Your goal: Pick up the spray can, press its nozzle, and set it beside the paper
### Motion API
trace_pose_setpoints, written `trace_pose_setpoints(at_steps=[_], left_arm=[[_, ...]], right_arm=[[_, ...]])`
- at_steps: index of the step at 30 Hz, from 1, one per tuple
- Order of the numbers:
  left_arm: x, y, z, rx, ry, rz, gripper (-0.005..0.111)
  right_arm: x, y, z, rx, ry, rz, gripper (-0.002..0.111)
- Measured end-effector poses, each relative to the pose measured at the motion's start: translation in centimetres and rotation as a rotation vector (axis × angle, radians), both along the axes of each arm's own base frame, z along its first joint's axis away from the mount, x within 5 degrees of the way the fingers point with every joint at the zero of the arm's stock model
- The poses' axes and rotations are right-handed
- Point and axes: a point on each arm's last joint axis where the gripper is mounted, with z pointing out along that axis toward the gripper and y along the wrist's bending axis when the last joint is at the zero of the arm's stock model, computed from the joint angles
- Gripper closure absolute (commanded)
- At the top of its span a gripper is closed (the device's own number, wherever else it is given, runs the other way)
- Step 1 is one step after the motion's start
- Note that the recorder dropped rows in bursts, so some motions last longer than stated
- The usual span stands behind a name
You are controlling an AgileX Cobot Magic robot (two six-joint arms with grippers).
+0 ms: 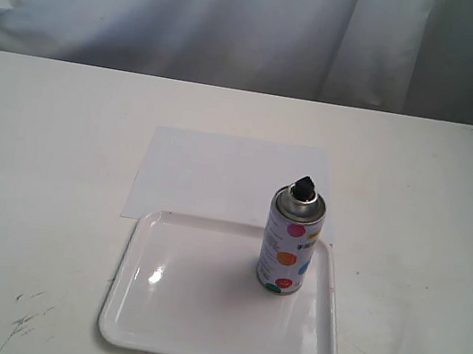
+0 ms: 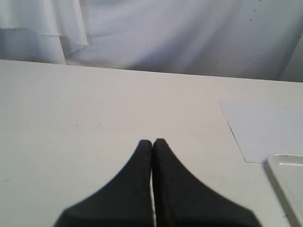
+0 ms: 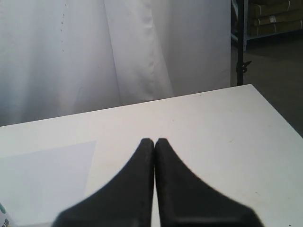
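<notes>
Can point(image 1: 290, 245) stands upright on the tray point(image 1: 151, 308) (paper point(image 1: 219, 174) just behind it); we see left gripper point(image 2: 152, 142) and right gripper point(image 3: 155, 141) closed, empty.

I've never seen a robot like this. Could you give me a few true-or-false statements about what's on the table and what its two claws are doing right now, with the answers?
1. The spray can stands upright on the tray. True.
2. The can's nozzle is red. False: it is black.
3. The paper lies flat on the table, behind the tray in the exterior view. True.
4. The left gripper is holding the can. False: its jaws are shut on nothing, above bare table.
5. The right gripper is wide open. False: its jaws are pressed together, with nothing between them.
</notes>
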Motion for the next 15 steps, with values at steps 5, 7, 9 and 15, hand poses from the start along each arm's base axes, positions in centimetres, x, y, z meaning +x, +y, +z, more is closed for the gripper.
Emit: trace_pose_setpoints(at_steps=[5,7,9,15], left_arm=[[-0.02,0.00,0.01,0.006,-0.002,-0.001,0.107],[-0.03,-0.01,-0.07,0.008,0.006,-0.002,0.107],[-0.06,-0.02,-0.19,0.008,0.021,-0.004,0.107],[-0.14,-0.04,-0.50,0.008,0.056,-0.007,0.107]], right_arm=[[0.00,0.00,0.00,0.000,0.000,0.000,0.108],[0.00,0.00,0.00,0.000,0.000,0.000,0.108],[0.00,0.00,0.00,0.000,0.000,0.000,0.108],[0.00,0.00,0.00,0.000,0.000,0.000,0.108]])
